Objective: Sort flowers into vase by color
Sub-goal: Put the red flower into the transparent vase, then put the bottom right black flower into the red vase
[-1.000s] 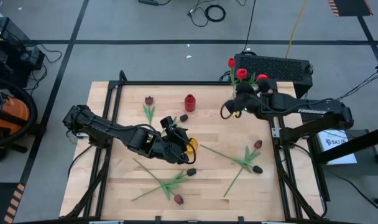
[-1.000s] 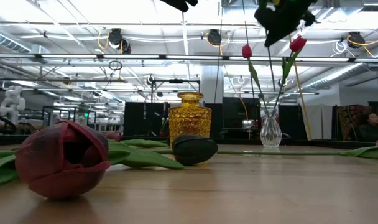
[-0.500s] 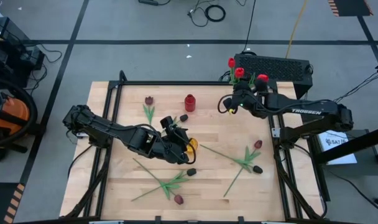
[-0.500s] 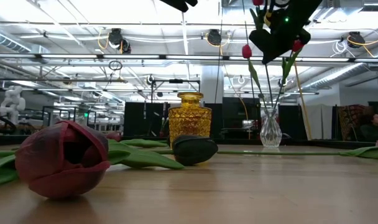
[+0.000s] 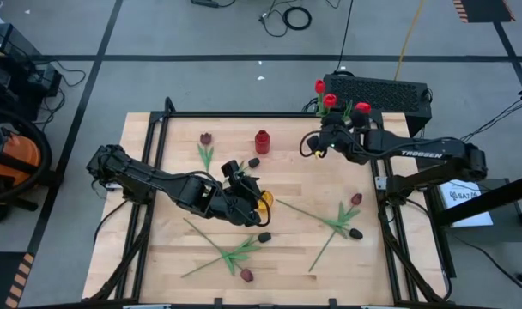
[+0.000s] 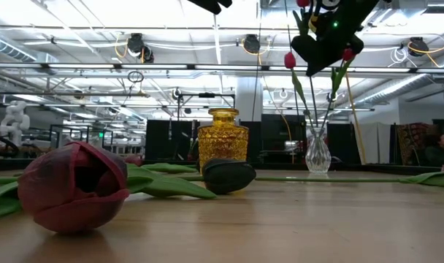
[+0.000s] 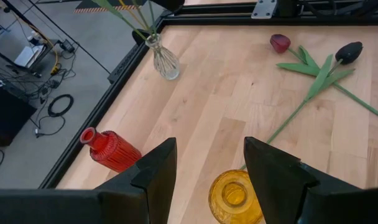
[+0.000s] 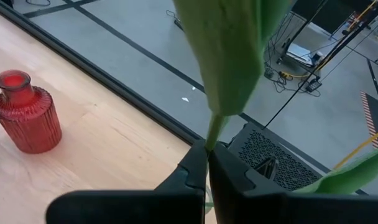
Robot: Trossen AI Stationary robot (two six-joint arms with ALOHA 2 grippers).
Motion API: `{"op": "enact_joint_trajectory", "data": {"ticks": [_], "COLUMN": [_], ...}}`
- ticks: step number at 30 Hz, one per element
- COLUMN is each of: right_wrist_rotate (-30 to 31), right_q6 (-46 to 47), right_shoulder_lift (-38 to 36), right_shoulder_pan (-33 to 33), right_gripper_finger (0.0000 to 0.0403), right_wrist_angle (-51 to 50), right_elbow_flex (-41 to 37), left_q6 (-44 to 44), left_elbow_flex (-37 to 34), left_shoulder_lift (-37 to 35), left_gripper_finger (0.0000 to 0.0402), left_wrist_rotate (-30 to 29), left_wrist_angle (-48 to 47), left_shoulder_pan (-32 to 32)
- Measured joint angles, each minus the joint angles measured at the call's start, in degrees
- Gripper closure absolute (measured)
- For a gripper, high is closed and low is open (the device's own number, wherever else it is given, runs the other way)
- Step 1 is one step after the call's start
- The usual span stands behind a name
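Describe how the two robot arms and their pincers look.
Both arms are dark, jointed and thick. The right arm has white lettering along its side. The left pincer has two broad, flat black fingers; the right pincer has two black fingers too.

I hold one red tulip upright by its green stem at two o'clock. Other flowers lie flat on the wood between four and seven o'clock, maroon and near-black heads.

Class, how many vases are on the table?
3: red vase near the far edge; yellow vase mid-table under the left gripper; clear vase at the far right, holding red tulips.
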Motion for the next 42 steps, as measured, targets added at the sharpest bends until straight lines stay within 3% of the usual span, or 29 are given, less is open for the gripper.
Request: {"op": "enact_joint_trajectory", "data": {"ticks": [18, 31, 42], "right_wrist_rotate": [-0.4, -3.0, -6.3], "right_q6": [0.1, 1.5, 2.1], "right_shoulder_lift": [6.0, 5.8, 0.8], "right_shoulder_pan": [-2.1, -3.3, -3.0], "right_gripper_finger": [0.0389, 0.0287, 0.0179], "right_wrist_angle": [0.1, -6.6, -16.1], "right_elbow_flex": [0.0, 0.0, 0.0], "left_q6": [0.0, 0.1, 0.0], "left_elbow_flex": [0.0, 0.0, 0.0], "left_shoulder_lift": [0.0, 0.0, 0.0], "left_gripper_finger": [0.0210, 0.0210, 0.0210], "left_wrist_rotate": [0.0, 0.0, 0.0], "left_wrist_angle": [-0.1, -0.3, -0.3], "left_shoulder_pan": [0.0, 0.0, 0.0]}}
